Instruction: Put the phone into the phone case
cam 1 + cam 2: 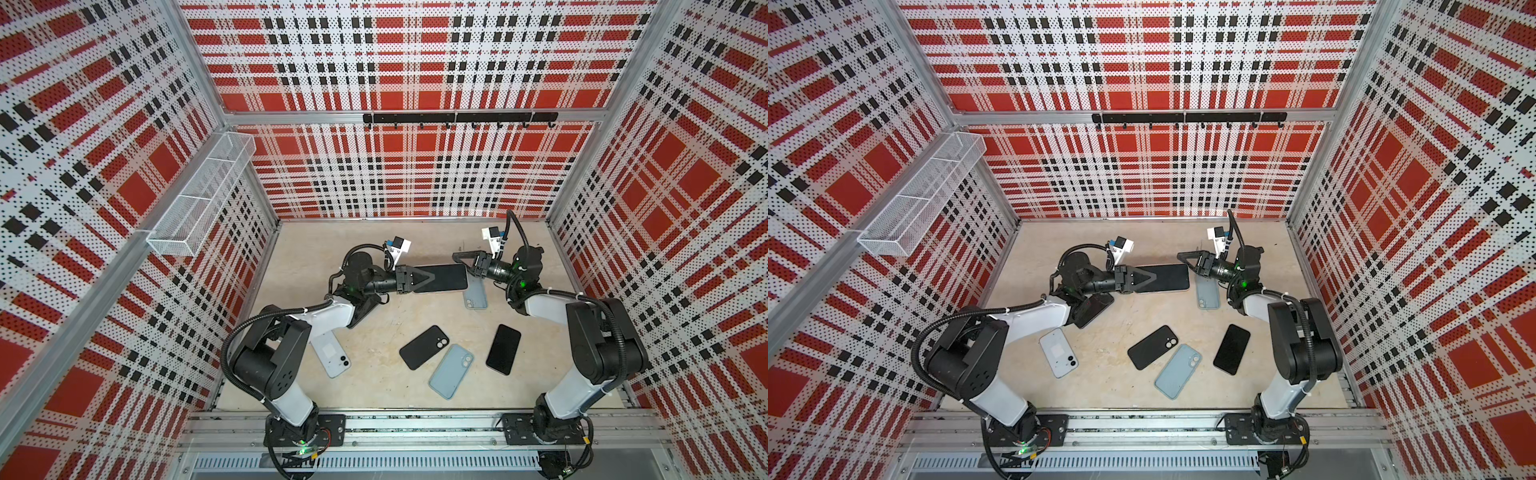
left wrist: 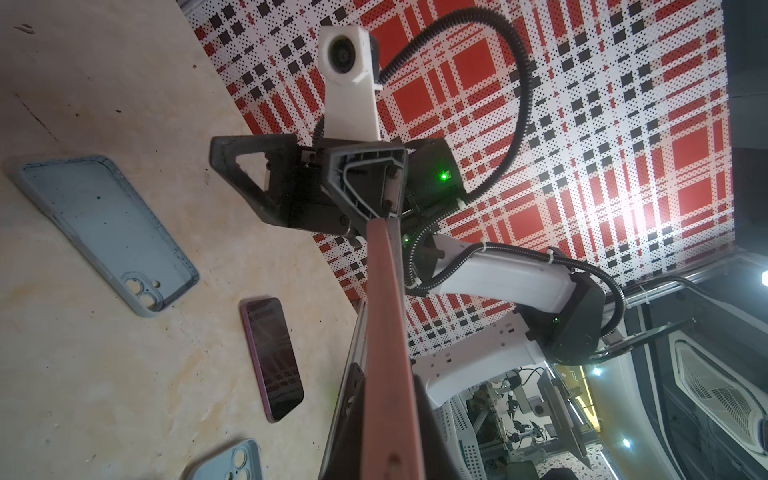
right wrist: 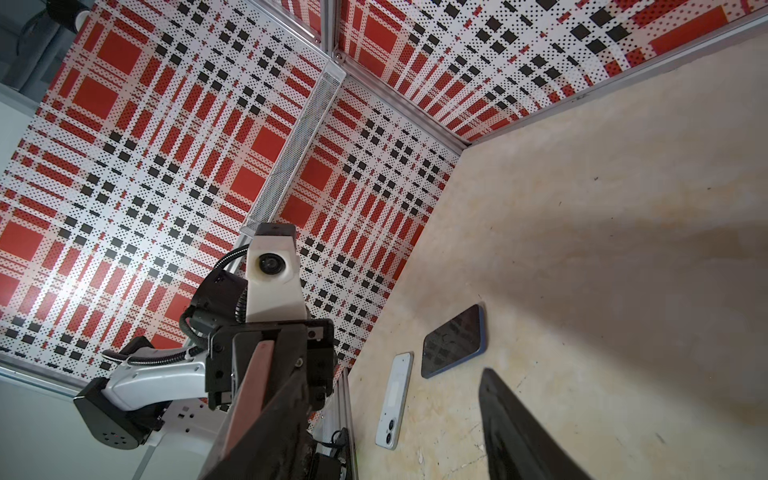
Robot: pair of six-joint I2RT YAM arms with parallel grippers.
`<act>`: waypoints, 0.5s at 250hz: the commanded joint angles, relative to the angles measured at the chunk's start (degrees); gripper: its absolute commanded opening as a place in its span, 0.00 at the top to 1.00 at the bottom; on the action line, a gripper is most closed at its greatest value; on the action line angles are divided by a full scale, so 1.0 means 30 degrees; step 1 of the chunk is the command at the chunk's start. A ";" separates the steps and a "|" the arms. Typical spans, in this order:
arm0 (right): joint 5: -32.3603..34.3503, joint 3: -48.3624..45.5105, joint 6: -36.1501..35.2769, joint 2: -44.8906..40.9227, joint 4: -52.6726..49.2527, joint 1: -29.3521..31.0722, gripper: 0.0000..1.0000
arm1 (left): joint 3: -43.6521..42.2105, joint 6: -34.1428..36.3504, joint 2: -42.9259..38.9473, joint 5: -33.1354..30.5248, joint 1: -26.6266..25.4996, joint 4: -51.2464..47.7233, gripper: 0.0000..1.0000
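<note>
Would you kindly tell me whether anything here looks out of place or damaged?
Nothing looks damaged or spilled. The loose phones and cases simply lie at mixed angles, and one dark phone sits partly hidden under the left arm. The left gripper holds the pink-edged phone by one end; the right gripper is open beside it.

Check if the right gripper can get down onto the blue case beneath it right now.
Probably yes: the blue case lies flat, open side up, just below the open right gripper. Only the phone clamped by the left gripper overhangs its far end.
</note>
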 commanded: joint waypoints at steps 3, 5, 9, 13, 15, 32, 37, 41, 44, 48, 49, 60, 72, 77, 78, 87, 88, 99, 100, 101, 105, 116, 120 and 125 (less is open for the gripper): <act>-0.0232 0.0382 0.0103 -0.0344 0.1129 -0.0092 0.34 | 0.0668 -0.0224 -0.0678 0.0662 -0.0105 0.1397 1.00; -0.0258 0.0385 0.0250 -0.0327 0.1324 -0.0092 0.34 | 0.0669 -0.0208 -0.0679 0.0656 -0.0101 0.1405 1.00; -0.0308 0.0365 0.0550 -0.0280 0.1739 -0.0092 0.34 | 0.0669 -0.0210 -0.0680 0.0661 -0.0098 0.1400 1.00; -0.0346 0.0349 0.0835 -0.0200 0.2133 -0.0092 0.33 | 0.0669 -0.0212 -0.0680 0.0640 -0.0102 0.1382 1.00; -0.0374 0.0325 0.0975 -0.0174 0.2322 -0.0092 0.33 | 0.0669 -0.0205 -0.0687 0.0650 -0.0101 0.1379 1.00; -0.0497 0.0228 0.2080 0.0011 0.3795 -0.0117 0.33 | 0.0678 -0.0157 -0.0678 0.0581 -0.0102 0.1381 1.00; -0.0501 0.0161 0.2328 0.0010 0.4141 -0.0145 0.33 | 0.0694 -0.0128 -0.0673 0.0557 -0.0109 0.1352 1.00; -0.0477 0.0066 0.2524 -0.0004 0.4332 -0.0172 0.33 | 0.0683 -0.0124 -0.0652 0.0527 -0.0104 0.1353 1.00; -0.0472 0.0005 0.2600 -0.0016 0.4489 -0.0179 0.33 | 0.0696 -0.0102 -0.0647 0.0532 -0.0118 0.1346 1.00; -0.0444 -0.0038 0.2794 -0.0039 0.4678 -0.0229 0.33 | 0.0698 -0.0095 -0.0650 0.0536 -0.0112 0.1329 1.00; -0.0443 -0.0075 0.2826 -0.0068 0.4708 -0.0233 0.34 | 0.0698 -0.0095 -0.0650 0.0536 -0.0116 0.1324 1.00; -0.0386 -0.0299 0.3134 -0.0229 0.5099 -0.0339 0.34 | 0.0727 -0.0065 -0.0649 0.0499 -0.0119 0.1286 1.00; -0.0435 -0.0535 0.3386 -0.0427 0.5389 -0.0398 0.34 | 0.0726 -0.0003 -0.0636 0.0507 -0.0083 0.1250 1.00; -0.0491 -0.0593 0.3455 -0.0568 0.5387 -0.0418 0.34 | 0.0751 0.0016 -0.0628 0.0507 -0.0090 0.1218 1.00; -0.0511 -0.0602 0.3449 -0.0581 0.5385 -0.0431 0.34 | 0.0754 0.0019 -0.0625 0.0507 -0.0090 0.1210 1.00; -0.0659 -0.0728 0.3497 -0.0815 0.5341 -0.0443 0.34 | 0.0786 0.0044 -0.0621 0.0493 -0.0090 0.1146 1.00; -0.0668 -0.0757 0.3485 -0.0837 0.5332 -0.0443 0.34 | 0.0786 0.0048 -0.0607 0.0471 -0.0090 0.1130 1.00; -0.0818 -0.0912 0.3556 -0.1095 0.5294 -0.0443 0.35 | 0.0815 0.0109 -0.0594 0.0442 -0.0081 0.1086 1.00; -0.0818 -0.0952 0.3558 -0.1145 0.5294 -0.0443 0.35 | 0.0815 0.0125 -0.0593 0.0445 -0.0086 0.1086 1.00; -0.0836 -0.0986 0.3559 -0.1145 0.5294 -0.0443 0.35 | 0.0815 0.0117 -0.0592 0.0418 -0.0088 0.1086 1.00; -0.0876 -0.1033 0.3588 -0.1215 0.5269 -0.0443 0.35 | 0.0823 0.0138 -0.0634 0.0419 -0.0090 0.1086 1.00; -0.1024 -0.1279 0.3566 -0.1494 0.5183 -0.0443 0.35 | 0.0858 0.0156 -0.0541 0.0347 -0.0063 0.1071 1.00; -0.1070 -0.1367 0.3599 -0.1567 0.5163 -0.0425 0.35 | 0.0899 0.0157 -0.0519 0.0360 -0.0089 0.1053 1.00; -0.1101 -0.1488 0.3640 -0.1654 0.5155 -0.0428 0.35 | 0.0906 0.0140 -0.0521 0.0330 -0.0079 0.1058 1.00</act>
